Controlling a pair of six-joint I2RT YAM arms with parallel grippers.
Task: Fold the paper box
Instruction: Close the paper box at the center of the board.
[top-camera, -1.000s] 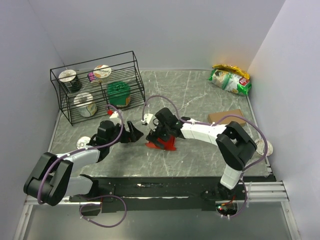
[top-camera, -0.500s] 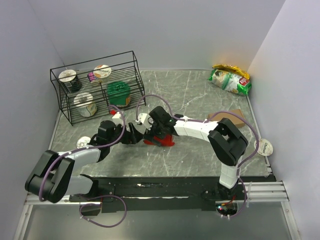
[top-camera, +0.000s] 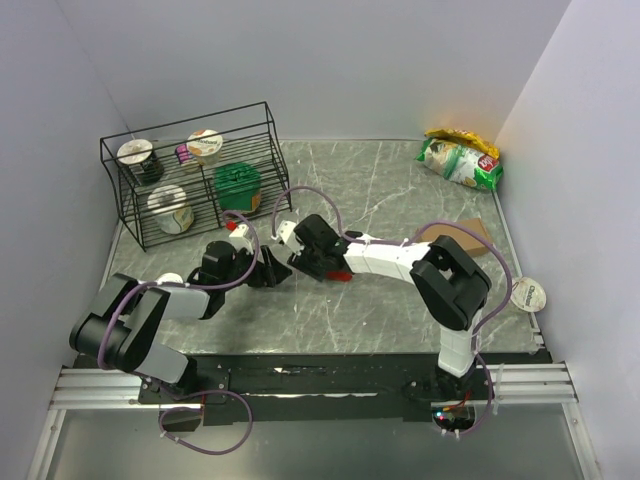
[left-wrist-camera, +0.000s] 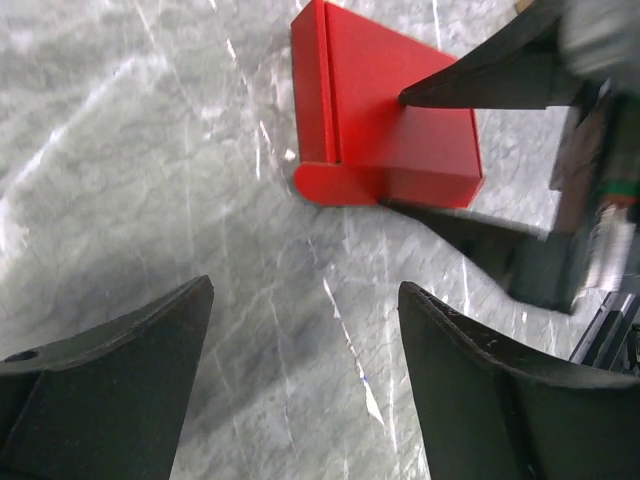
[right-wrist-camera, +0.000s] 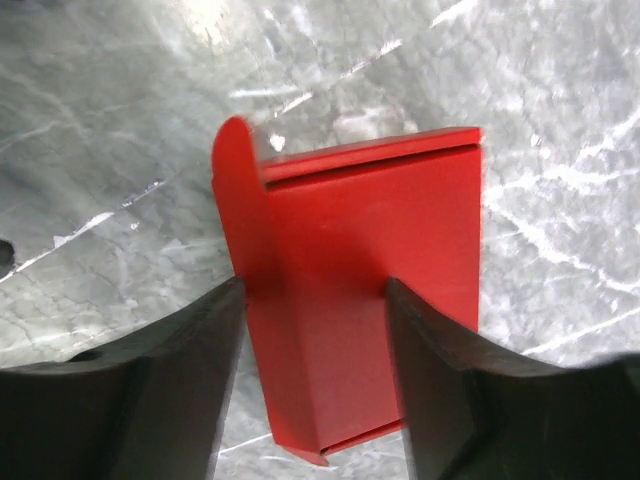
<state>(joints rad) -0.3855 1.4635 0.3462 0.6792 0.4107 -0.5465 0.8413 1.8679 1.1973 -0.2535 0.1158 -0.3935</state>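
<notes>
Slip risk: paper box lying under open right gripper mid-frame, rounded flap sticking out; left gripper spread empty nearby, may collide, crumple card.

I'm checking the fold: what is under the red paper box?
Grey marbled table shows around the bright red card box, lying under the open right gripper. Its underside and inside are hidden by its own card.

I see bright, even overhead light, white glare streaks on the surface ahead of the right tool, its own fingers blurred and dark up close, and a soft shadow left of the left tool.
</notes>
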